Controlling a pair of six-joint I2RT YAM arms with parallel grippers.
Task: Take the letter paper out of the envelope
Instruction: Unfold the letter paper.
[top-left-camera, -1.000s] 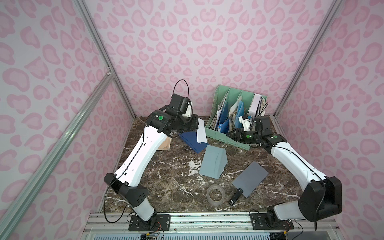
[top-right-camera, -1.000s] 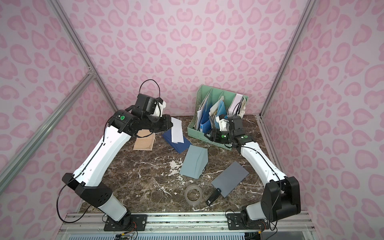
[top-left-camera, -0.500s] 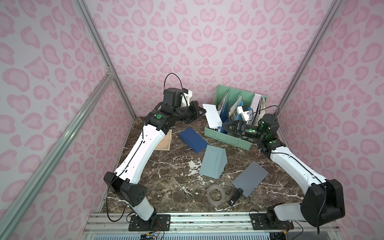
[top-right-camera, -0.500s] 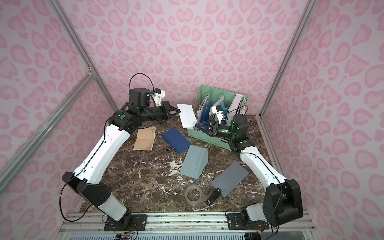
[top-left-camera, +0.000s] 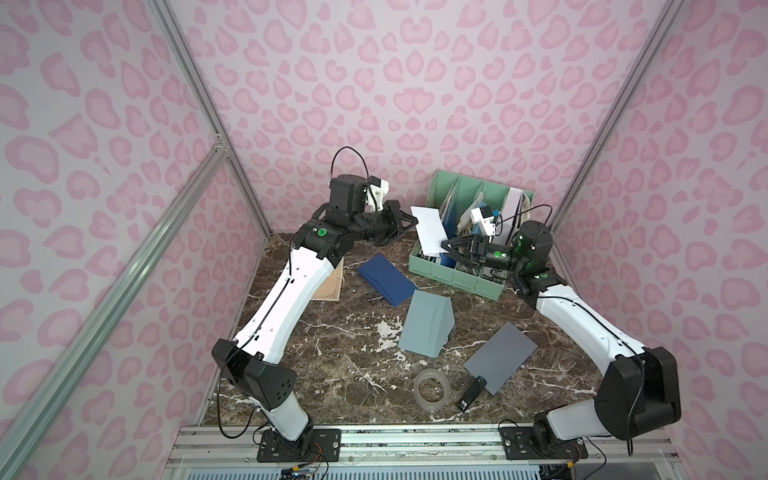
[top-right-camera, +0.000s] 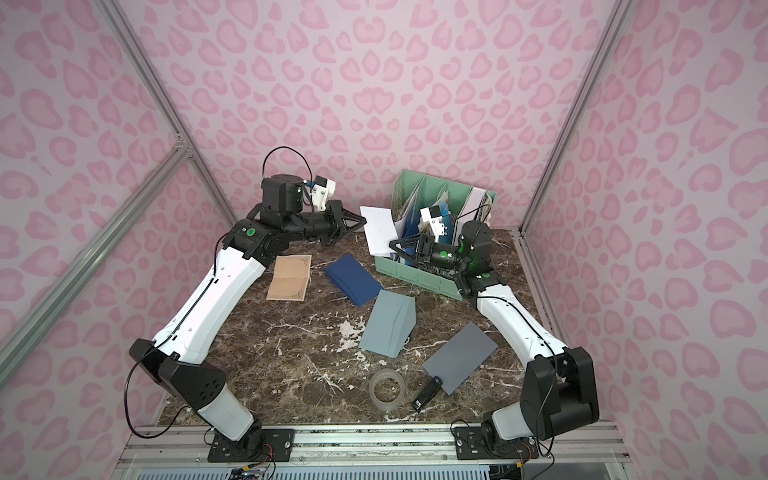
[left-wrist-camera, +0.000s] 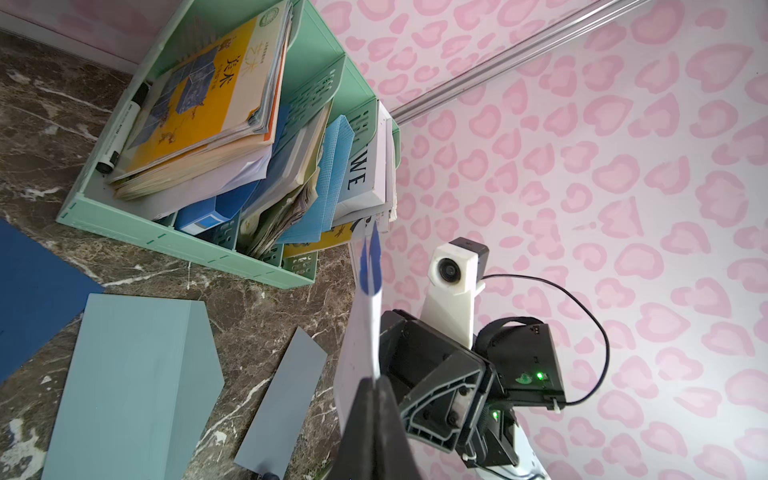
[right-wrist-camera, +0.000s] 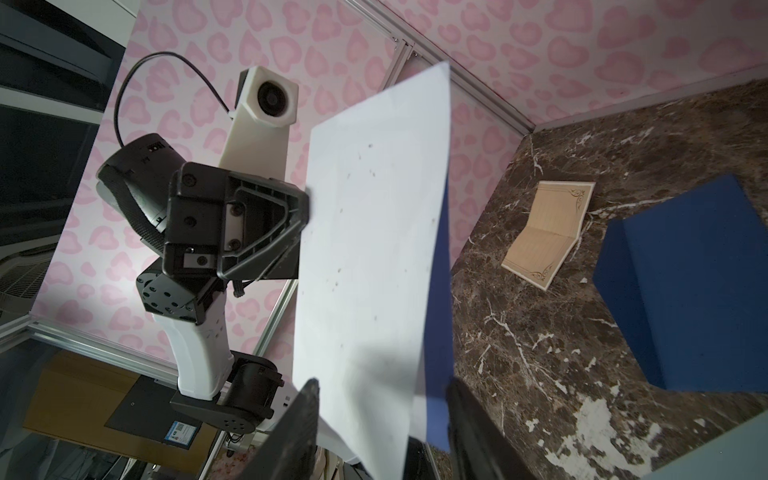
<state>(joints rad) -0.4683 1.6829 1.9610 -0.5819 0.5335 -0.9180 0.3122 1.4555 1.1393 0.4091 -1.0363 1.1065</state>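
The white letter paper (top-left-camera: 430, 230) (top-right-camera: 380, 232) hangs in the air in front of the green organizer. My left gripper (top-left-camera: 411, 220) (left-wrist-camera: 376, 380) is shut on one edge of it. The sheet (right-wrist-camera: 374, 228) shows a blue back along one side. My right gripper (top-left-camera: 444, 245) (right-wrist-camera: 382, 386) is open, its jaws standing on either side of the paper's lower corner with a gap to each. The dark blue envelope (top-left-camera: 386, 280) (top-right-camera: 353, 280) lies flat on the marble table, below and left of the paper, with nothing touching it.
A green file organizer (top-left-camera: 457, 278) full of books stands at the back right, just behind the right gripper. On the table lie a grey-blue envelope (top-left-camera: 428, 324), a grey sheet (top-left-camera: 500, 357), a tape roll (top-left-camera: 432, 388), a small black object (top-left-camera: 471, 392) and a tan card (top-right-camera: 289, 277).
My left gripper has lifted the paper away from the dark blue envelope and carried it right toward the organizer. My right gripper has swung in and now straddles the paper's lower corner.
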